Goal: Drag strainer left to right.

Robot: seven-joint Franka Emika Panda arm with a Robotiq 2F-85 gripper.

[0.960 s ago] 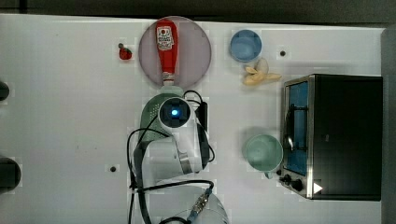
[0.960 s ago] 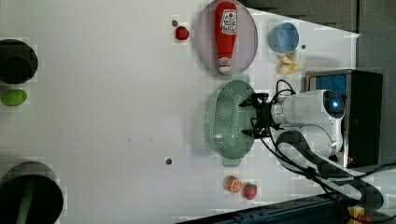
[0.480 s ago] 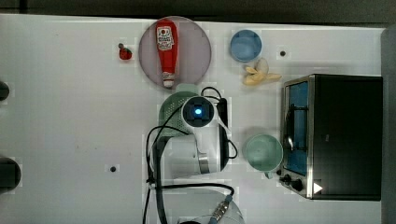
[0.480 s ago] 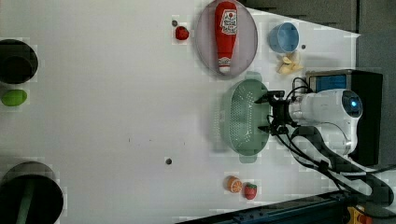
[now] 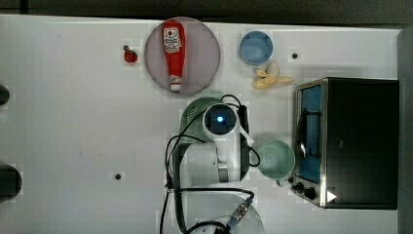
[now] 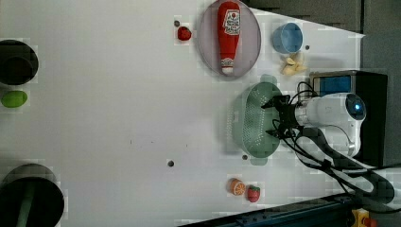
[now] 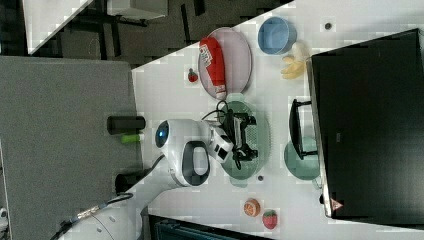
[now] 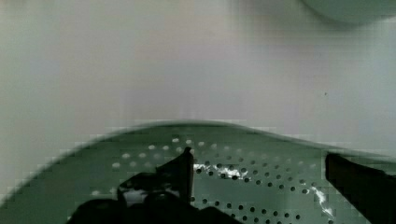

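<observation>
Evenly and brightly lit from above, with only faint, short shadows beside things on the white tabletop [image 5: 73, 122]. Near washed-out white toward the far edge in the left view. Blocky, smeared at outlines throughout. Soft and out of focus close up in the wrist view; small glints of glare on the strainer [image 8: 261, 186] floor. Dark beyond the tabletop's edges.
</observation>
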